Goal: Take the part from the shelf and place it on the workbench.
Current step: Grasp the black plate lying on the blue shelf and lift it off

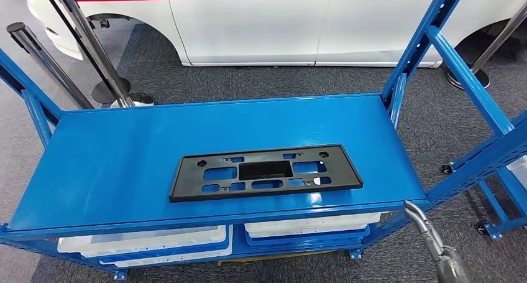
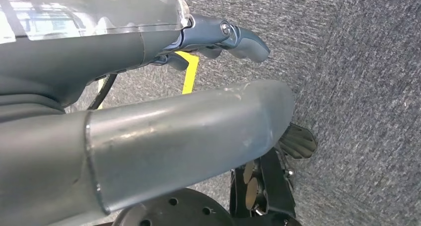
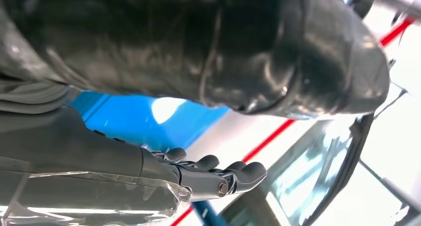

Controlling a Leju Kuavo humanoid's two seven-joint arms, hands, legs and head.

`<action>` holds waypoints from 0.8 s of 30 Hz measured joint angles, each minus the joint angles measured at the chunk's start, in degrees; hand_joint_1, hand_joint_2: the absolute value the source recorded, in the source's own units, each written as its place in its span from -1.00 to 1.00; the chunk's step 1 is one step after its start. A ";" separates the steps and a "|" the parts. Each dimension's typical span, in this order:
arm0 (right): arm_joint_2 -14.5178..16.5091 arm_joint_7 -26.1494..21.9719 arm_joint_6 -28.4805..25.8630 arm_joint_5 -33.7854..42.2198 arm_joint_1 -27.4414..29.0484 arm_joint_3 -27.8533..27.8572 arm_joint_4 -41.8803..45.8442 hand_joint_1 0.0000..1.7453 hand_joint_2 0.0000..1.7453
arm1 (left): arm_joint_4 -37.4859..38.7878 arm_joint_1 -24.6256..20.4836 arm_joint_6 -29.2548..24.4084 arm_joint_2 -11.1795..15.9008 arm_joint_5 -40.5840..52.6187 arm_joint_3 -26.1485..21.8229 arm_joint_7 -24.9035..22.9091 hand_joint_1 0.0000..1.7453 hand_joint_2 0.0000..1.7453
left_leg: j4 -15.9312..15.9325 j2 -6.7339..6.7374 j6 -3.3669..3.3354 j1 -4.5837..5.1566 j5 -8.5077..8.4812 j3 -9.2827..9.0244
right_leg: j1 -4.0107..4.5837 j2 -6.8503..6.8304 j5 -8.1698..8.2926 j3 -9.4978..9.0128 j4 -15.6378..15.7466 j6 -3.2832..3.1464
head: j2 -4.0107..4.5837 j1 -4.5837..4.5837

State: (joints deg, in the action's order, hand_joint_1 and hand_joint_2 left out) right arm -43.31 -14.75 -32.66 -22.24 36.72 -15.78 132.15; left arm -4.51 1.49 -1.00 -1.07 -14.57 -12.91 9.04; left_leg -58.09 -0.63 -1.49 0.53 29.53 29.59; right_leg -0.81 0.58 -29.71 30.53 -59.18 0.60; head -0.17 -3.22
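Note:
The part, a flat black rectangular plate with several cut-outs (image 1: 265,172), lies flat on the blue shelf top (image 1: 124,152), near its front edge and a little right of centre. Nothing touches it. My right hand (image 1: 435,245) comes up at the lower right, in front of the shelf's front right corner and apart from the plate. In the right wrist view that right hand (image 3: 99,156) is empty, its fingers (image 3: 238,174) stretched out and clear of the thumb (image 3: 298,62). My left hand (image 2: 149,52) hangs over grey carpet, holding nothing, fingers (image 2: 243,39) out straight.
Blue uprights (image 1: 422,40) stand at the shelf's right end, and another blue frame (image 1: 491,152) stands to the right of it. White bins (image 1: 149,242) sit on the level below. Behind the shelf are a white car (image 1: 248,22) and metal stanchion poles (image 1: 93,53).

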 joint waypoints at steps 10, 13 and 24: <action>-4.85 -0.44 -0.06 0.94 -2.83 -6.70 -0.14 -1.00 -1.00 | -0.19 0.21 0.37 0.01 0.15 0.99 0.01 -1.00 -1.00 | 0.02 0.03 0.00 -0.01 0.00 0.07 | 0.01 0.01 -0.01 -0.02 0.00 -0.01 | 0.00 0.01; -5.34 -1.23 1.35 2.25 -5.07 -8.60 -0.54 -1.00 -1.00 | -0.33 0.22 0.58 0.02 0.49 1.66 -0.01 -1.00 -1.00 | 0.02 0.03 0.00 -0.01 0.00 0.06 | 0.01 0.02 0.00 -0.04 0.00 -0.01 | 0.00 0.01; -0.64 -5.22 15.61 8.78 -17.31 -13.97 -7.76 -1.00 -1.00 | -0.67 0.18 1.17 0.46 1.61 4.22 -0.61 -1.00 -1.00 | 0.02 0.07 0.01 -0.06 0.00 -0.07 | 0.06 0.05 0.00 -0.05 -0.01 -0.01 | -0.01 0.00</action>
State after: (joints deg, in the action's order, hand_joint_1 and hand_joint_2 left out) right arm -43.96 -19.97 -17.05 -13.46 19.41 -29.75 124.39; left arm -5.18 1.67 0.17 -0.61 -12.96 -8.69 8.43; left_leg -58.08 -0.56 -1.48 0.48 29.53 29.51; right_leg -0.75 0.63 -29.71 30.48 -59.19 0.59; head -0.17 -3.22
